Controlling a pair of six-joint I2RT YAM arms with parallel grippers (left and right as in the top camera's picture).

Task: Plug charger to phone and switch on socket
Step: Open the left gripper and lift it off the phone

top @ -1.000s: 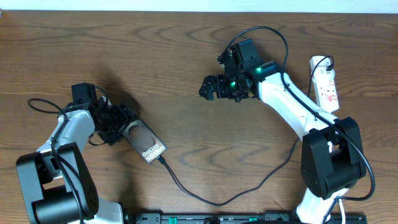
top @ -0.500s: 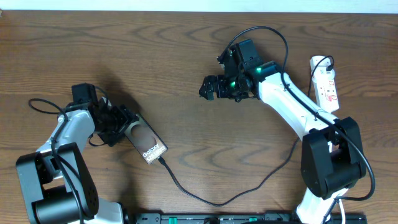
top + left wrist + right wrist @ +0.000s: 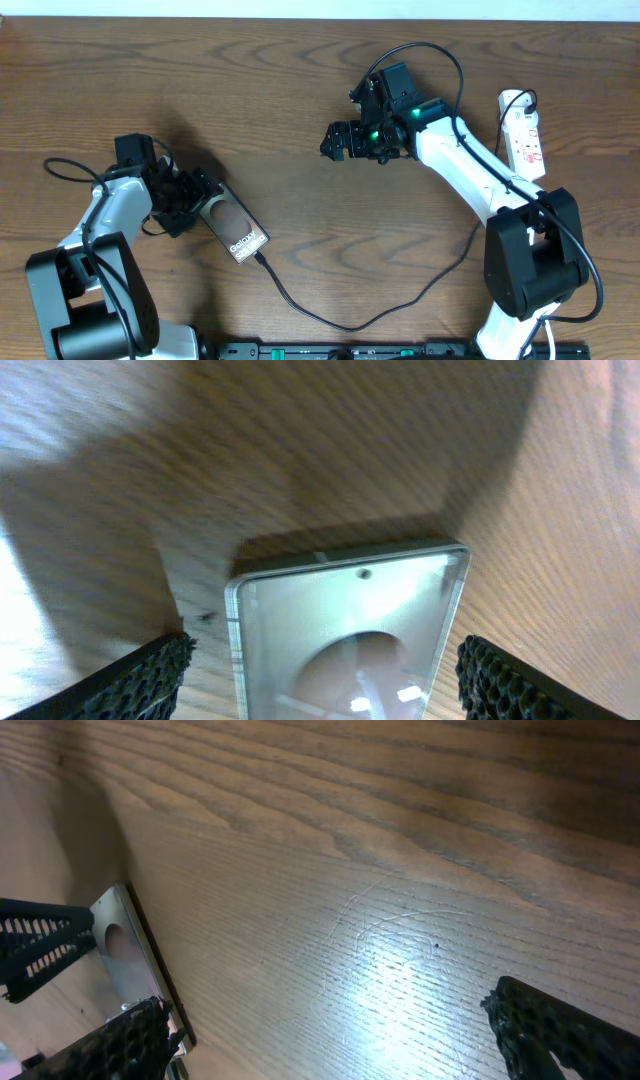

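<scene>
The phone (image 3: 234, 231) lies flat on the table at the left, lettering up, and shows at the lower middle of the left wrist view as a grey slab (image 3: 350, 625). My left gripper (image 3: 190, 205) (image 3: 325, 650) stands open astride its far end, with a gap between each pad and the phone's edges. The charger (image 3: 330, 318), a thin black cable, meets the phone's near end and loops along the front toward the right. The white socket (image 3: 525, 135) lies at the far right. My right gripper (image 3: 335, 141) (image 3: 325, 1005) hangs open over bare wood at mid-table, holding nothing.
The right wrist view shows the phone's end (image 3: 125, 945) at its left edge, with a left finger beside it. A dark rail (image 3: 400, 351) runs along the front edge. Bare wooden table (image 3: 300, 90) spreads between the arms.
My left fingers have spread a little wider, away from the phone's sides. The phone, the cable and the right arm have not moved.
</scene>
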